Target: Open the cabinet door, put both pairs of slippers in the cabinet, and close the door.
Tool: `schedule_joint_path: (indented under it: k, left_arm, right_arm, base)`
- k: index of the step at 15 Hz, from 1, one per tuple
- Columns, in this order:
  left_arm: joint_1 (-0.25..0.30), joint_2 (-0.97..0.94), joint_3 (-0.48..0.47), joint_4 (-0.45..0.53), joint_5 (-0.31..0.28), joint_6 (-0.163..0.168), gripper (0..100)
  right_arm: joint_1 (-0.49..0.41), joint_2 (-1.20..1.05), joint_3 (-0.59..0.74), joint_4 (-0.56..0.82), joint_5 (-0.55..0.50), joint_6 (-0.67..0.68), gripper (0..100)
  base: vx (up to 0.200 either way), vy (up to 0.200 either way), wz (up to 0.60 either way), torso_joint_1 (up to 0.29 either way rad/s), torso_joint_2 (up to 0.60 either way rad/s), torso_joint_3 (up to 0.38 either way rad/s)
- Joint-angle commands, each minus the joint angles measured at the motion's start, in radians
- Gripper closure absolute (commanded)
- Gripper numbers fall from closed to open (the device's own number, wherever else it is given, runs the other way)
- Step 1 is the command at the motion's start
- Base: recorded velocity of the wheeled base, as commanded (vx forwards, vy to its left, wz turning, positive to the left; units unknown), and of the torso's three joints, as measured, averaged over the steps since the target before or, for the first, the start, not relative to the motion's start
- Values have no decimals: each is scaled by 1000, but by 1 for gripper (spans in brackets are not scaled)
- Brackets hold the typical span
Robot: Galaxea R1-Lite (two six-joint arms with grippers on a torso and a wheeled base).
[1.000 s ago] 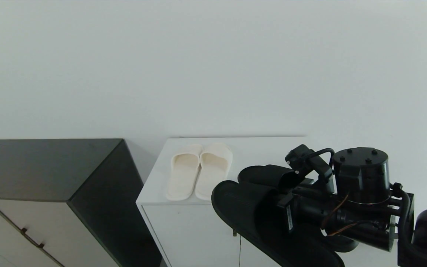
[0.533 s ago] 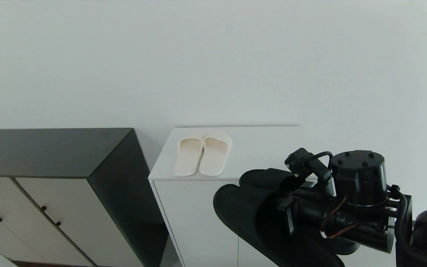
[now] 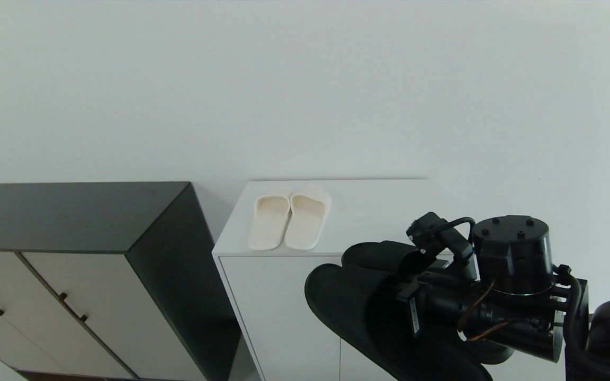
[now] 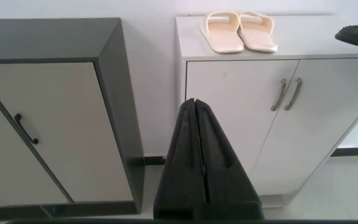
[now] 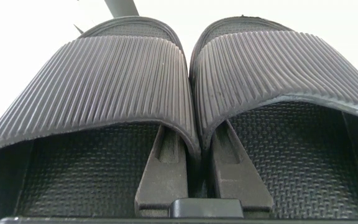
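A pair of black slippers [image 3: 352, 296] hangs in front of the white cabinet [image 3: 278, 307], at its right half. My right gripper [image 5: 194, 146] is shut on them, one finger inside each slipper [image 5: 129, 81], pinching their inner walls together. A cream pair of slippers [image 3: 289, 219] lies side by side on the cabinet's top, toward its left end. Both cabinet doors [image 4: 253, 118] are shut, their two handles [image 4: 288, 93] meeting at the middle. My left gripper [image 4: 194, 155] is shut on nothing, low and in front of the cabinet's left door.
A dark cabinet [image 3: 88, 222] with light doors and dark handles stands right beside the white one, on its left. A plain wall [image 3: 305, 90] runs behind both. Floor [image 4: 347, 186] shows at the white cabinet's foot.
The head camera moved during the first half second: both cabinets show farther off and more of their fronts. Since then nothing has shifted. The right gripper keeps the black slippers.
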Motion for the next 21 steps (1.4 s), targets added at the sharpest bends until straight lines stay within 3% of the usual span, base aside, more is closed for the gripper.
schedule_joint_path:
  k: [1, 8, 9, 21]
  left_arm:
    - [0, 0, 0, 0, 0, -1, 100]
    - [0, 0, 0, -2, 12, 1, 100]
    - [0, 0, 0, -2, 9, -8, 0]
    - [0, 0, 0, -2, 11, -8, 0]
  right_arm:
    - [1, 5, 5, 0, 1, 0, 100]
    - [3, 26, 8, -2, 2, -5, 100]
    - [3, 26, 8, -2, 2, -5, 100]
    - [10, 28, 39, -30, 2, -39, 100]
  base:
    - [0, 0, 0, 0, 0, 0]
    - [0, 0, 0, -114, 252, 141]
    - [0, 0, 0, -163, 354, 188]
    - [0, 0, 0, -196, 454, 256]
